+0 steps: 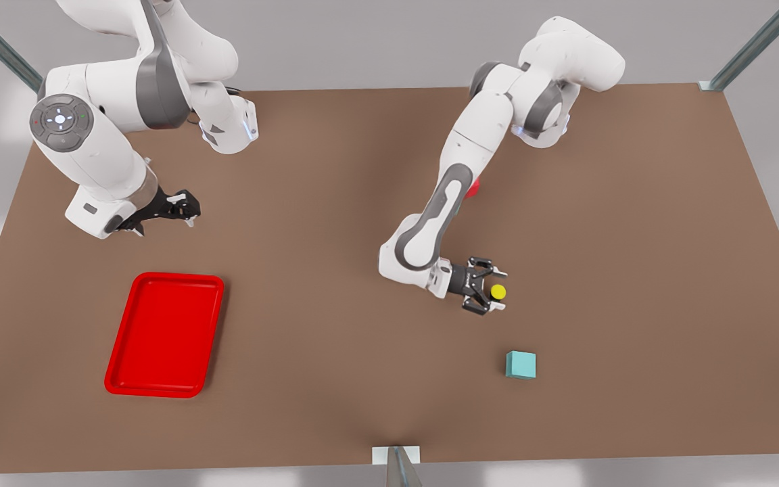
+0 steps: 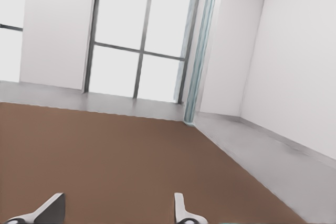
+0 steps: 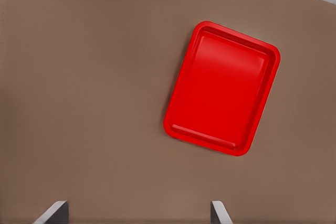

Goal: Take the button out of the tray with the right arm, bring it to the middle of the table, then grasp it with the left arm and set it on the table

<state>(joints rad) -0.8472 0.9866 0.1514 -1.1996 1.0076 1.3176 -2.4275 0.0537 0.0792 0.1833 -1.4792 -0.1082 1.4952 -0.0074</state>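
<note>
Bench [image 1: 335, 406] first: the red tray [image 1: 180, 276] lies toward its 8 o'clock side in the front view, with nothing in it. My right hand [image 1: 190, 206] hangs at the tray's 12 o'clock with its fingers apart. My left hand [image 1: 494, 291] is out toward 3 o'clock of the middle, fingers spread wider than the button [image 1: 498, 292] between them, and a teal cube [image 1: 521, 364] sits at the button's 5 o'clock.

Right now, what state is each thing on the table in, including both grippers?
Tray: empty, flat on table.
Left gripper: open, fingers either side of button.
Button: out of tray.
Right gripper: open, empty.
Teal cube: resting on table.
</note>
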